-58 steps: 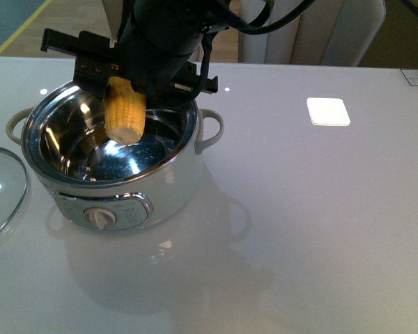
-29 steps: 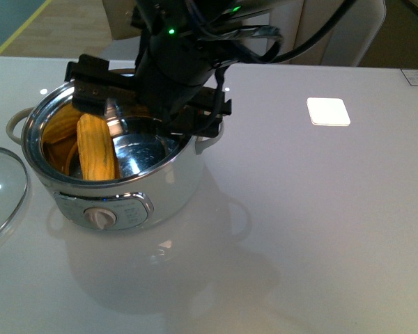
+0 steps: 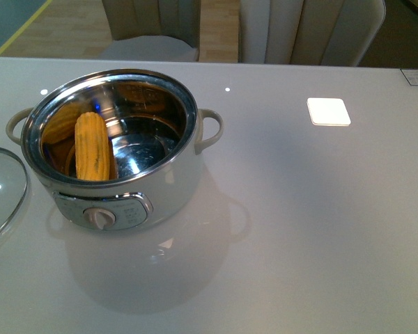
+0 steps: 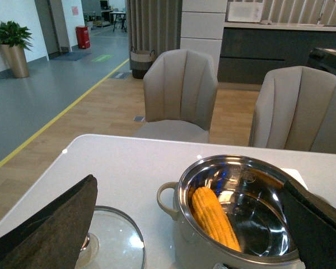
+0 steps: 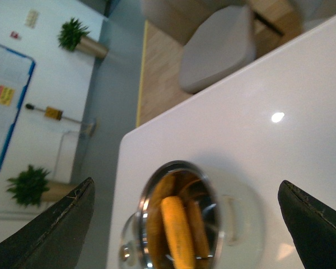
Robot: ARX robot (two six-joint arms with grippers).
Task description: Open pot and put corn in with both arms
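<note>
The corn (image 3: 93, 147) is now lying inside the pot (image 3: 164, 188), leaning against its left wall, where a moment ago it was being held above the rim. The arm that was over the pot is gone from the front view. The lid (image 3: 1, 188) is resting on the counter (image 3: 320, 223) at the left. Both claws (image 4: 185, 224) (image 5: 185, 216) are being held wide apart, empty. The task is judged done.

Corn (image 3: 93, 146) inside open pot (image 3: 111, 156)

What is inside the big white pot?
One yellow-orange corn cob leans against the shiny steel inside wall of the big cream-white round pot. The rest is bare metal and reflections. The bottom under the cob is hidden.
</note>
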